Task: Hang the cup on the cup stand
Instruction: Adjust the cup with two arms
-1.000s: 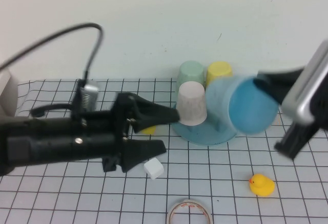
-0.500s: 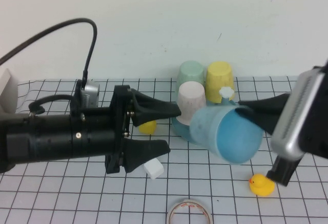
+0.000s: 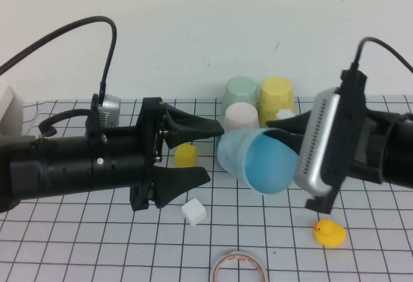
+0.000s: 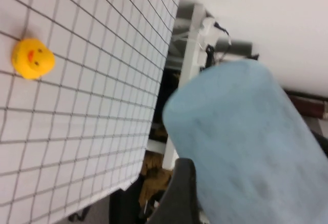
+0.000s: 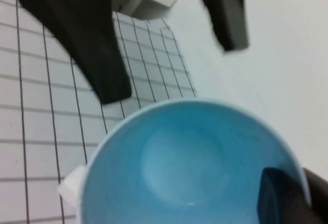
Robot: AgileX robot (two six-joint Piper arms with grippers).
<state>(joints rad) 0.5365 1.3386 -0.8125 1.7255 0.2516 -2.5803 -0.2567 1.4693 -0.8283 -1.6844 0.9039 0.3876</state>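
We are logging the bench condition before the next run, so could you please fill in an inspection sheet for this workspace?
Surface: grid mat, flat.
Job's things: blue cup held on its side; cup stand behind, mostly hidden, carrying three cups.
Clutter: rubber duck, yellow block, white cube, tape roll.
Grippers: left gripper open, facing the cup; right gripper shut on its rim.
Cables: black cable over left arm.
Surroundings: plain wall.
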